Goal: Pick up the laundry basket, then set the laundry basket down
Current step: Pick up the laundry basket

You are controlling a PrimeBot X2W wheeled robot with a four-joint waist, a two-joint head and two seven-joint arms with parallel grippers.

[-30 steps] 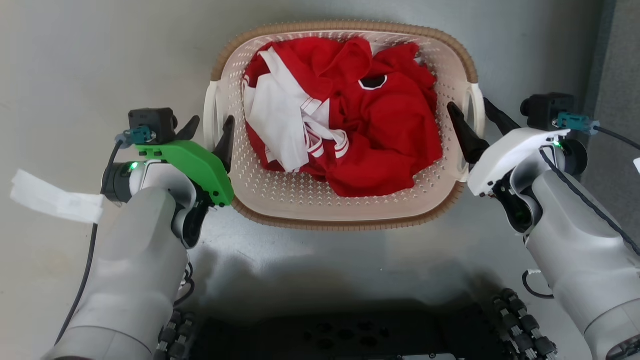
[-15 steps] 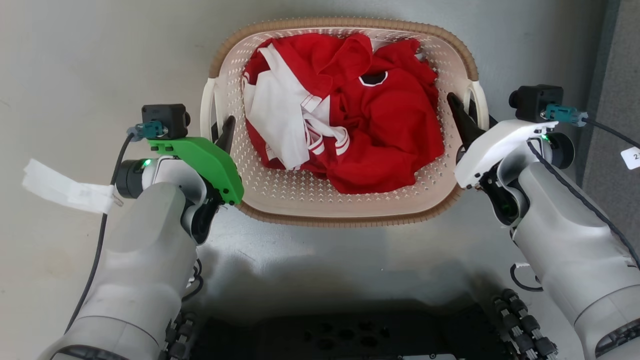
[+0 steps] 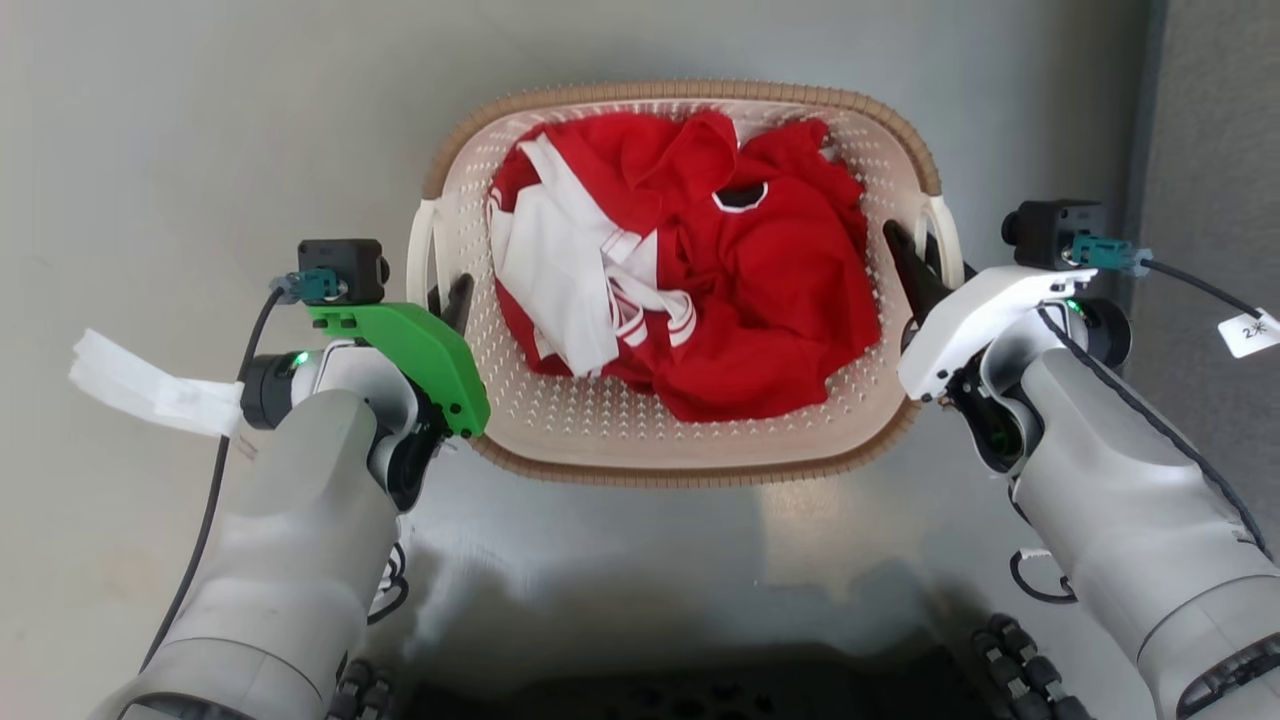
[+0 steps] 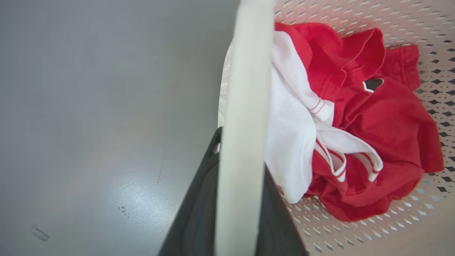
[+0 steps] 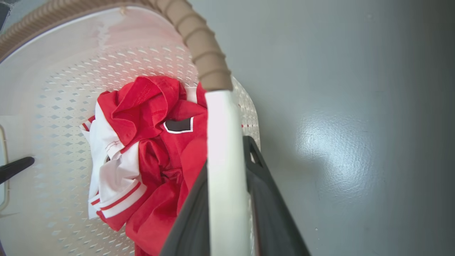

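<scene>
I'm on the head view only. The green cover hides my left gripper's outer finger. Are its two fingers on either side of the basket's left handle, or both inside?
Observer: Either side. In the left wrist view the left gripper has its dark fingers flanking the white left handle of the laundry basket, one on the floor side and one on the clothes side, close against it.
Operator: And the right outer finger? It's tucked behind the handle for me.
Observer: In the right wrist view the right handle stands between the right gripper fingers, with the outer one on the floor side, snug to the handle.
</scene>
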